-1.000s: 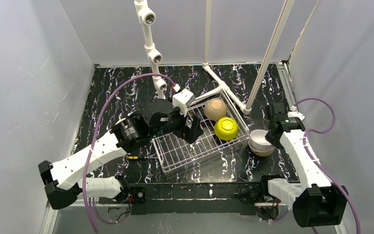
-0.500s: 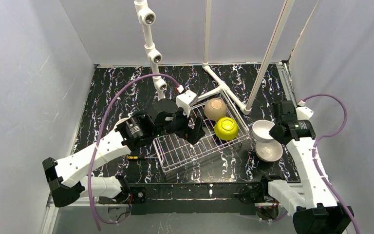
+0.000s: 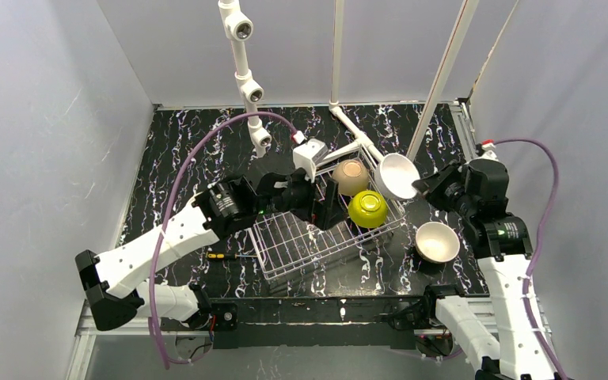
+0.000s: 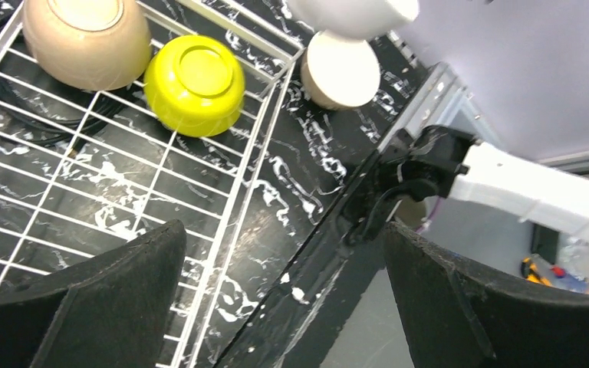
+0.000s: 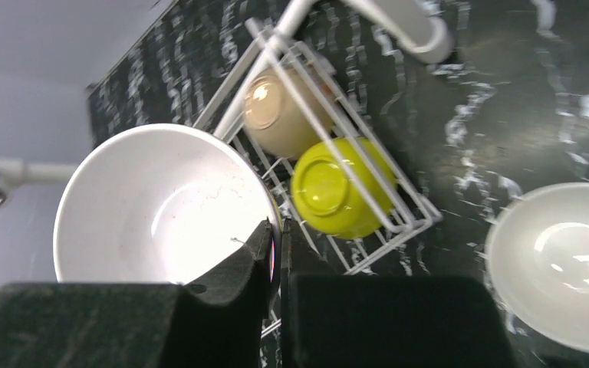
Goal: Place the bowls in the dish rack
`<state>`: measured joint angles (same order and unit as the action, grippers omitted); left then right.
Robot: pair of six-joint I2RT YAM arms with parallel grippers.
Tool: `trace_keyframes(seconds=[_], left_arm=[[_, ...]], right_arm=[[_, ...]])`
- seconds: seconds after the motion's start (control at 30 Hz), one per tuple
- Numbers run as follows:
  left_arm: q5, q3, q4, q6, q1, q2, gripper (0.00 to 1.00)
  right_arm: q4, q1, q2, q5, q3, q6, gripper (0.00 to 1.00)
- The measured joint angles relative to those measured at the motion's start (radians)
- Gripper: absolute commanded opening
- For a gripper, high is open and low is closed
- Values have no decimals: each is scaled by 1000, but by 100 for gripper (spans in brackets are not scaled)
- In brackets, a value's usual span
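The silver wire dish rack holds an upturned tan bowl and an upturned yellow-green bowl at its far right end. My right gripper is shut on the rim of a white bowl, held tilted in the air above the rack's far right corner; one finger is inside the bowl, one outside. A second tan bowl sits upright on the table right of the rack. My left gripper is open and empty over the rack's middle. The orange and blue-and-white bowls are out of view.
A white pipe frame rises at the back, with a slanted pipe and a floor pipe beside the rack's far side. The table's near edge runs below the rack. Grey walls enclose the black marbled table.
My right gripper has lifted the white bowl off the tan bowl on the table and carried it up and left toward the rack. My left gripper has shifted slightly right over the rack.
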<state>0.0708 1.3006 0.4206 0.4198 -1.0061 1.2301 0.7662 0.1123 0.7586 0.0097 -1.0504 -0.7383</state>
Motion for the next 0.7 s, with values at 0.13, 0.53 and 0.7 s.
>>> trace_keyframes(seconds=[0.13,0.53,0.7], left_arm=[[27,59,-5,61,13,39,98],[53,103,-48,218,42,151,77],[61,138,-52,276,43,241,69]], right_arm=[[-165,0,-21,-187,111,14,1],[-351,0,-30,-447,198,135,1],[-335,-8,-17,-433,198,261,1]])
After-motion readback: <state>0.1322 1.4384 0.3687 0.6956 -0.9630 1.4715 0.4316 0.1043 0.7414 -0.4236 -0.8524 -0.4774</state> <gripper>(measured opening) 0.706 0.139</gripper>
